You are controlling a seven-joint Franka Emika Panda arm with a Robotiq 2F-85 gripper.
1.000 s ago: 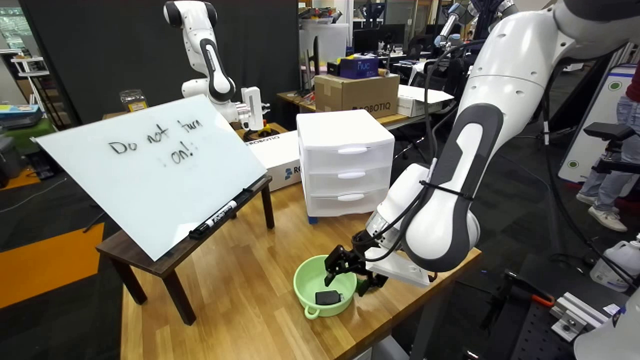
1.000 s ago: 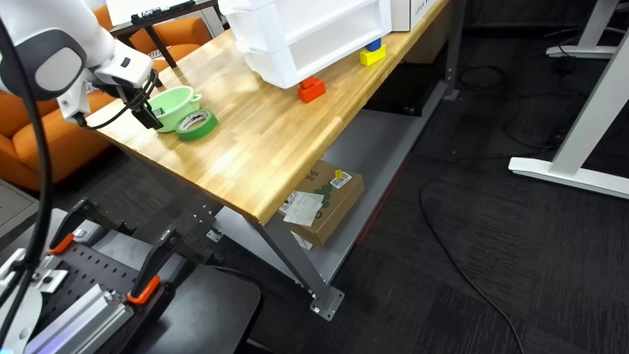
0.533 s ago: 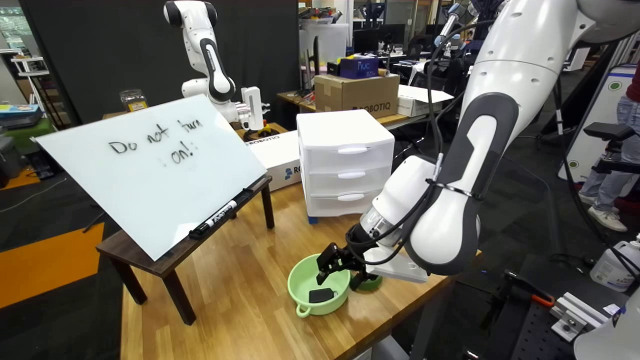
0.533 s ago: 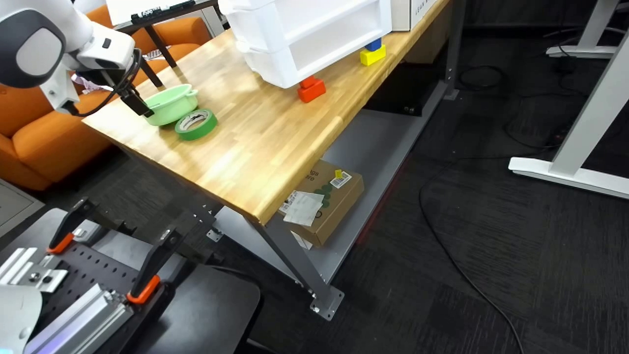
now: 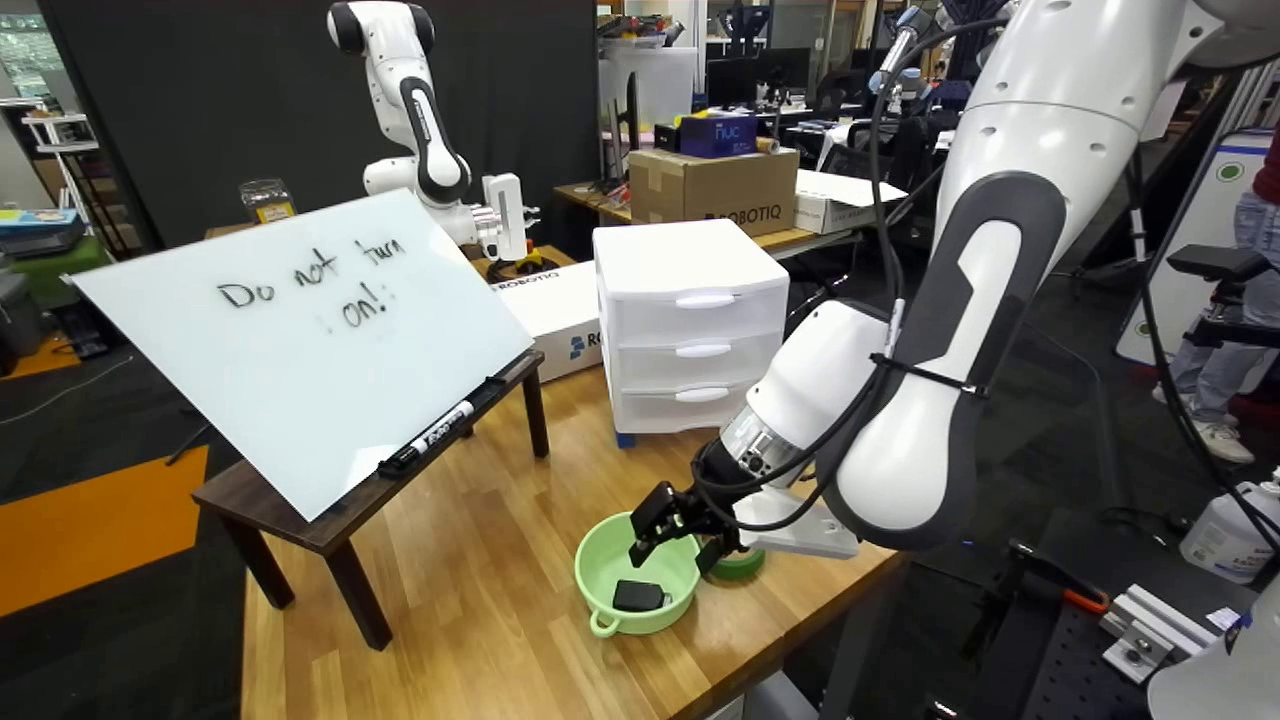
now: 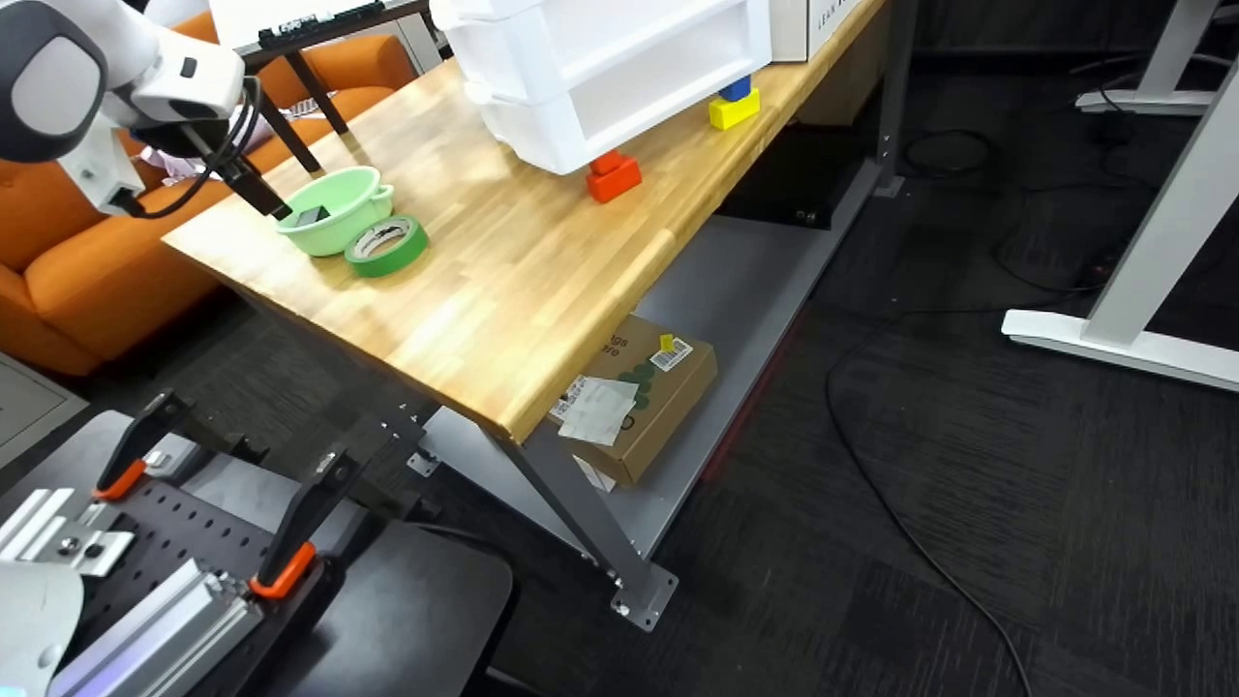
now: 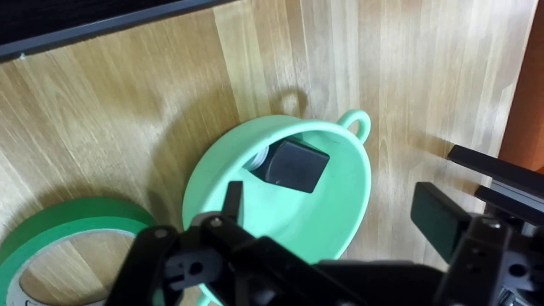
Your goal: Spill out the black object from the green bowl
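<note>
Your hand is spread wide, gripping nothing, close to the rim of the green bowl; you cannot tell whether it touches. The black object lies inside the bowl, which stands upright on the bench, with a roll of green tape just beside it.

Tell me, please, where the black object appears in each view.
In an exterior view: black object, low, near mid-width.
In an exterior view: black object, upper left.
In the wrist view: black object, near the centre.
Shared landmark: the green bowl, which it lies inside.
</note>
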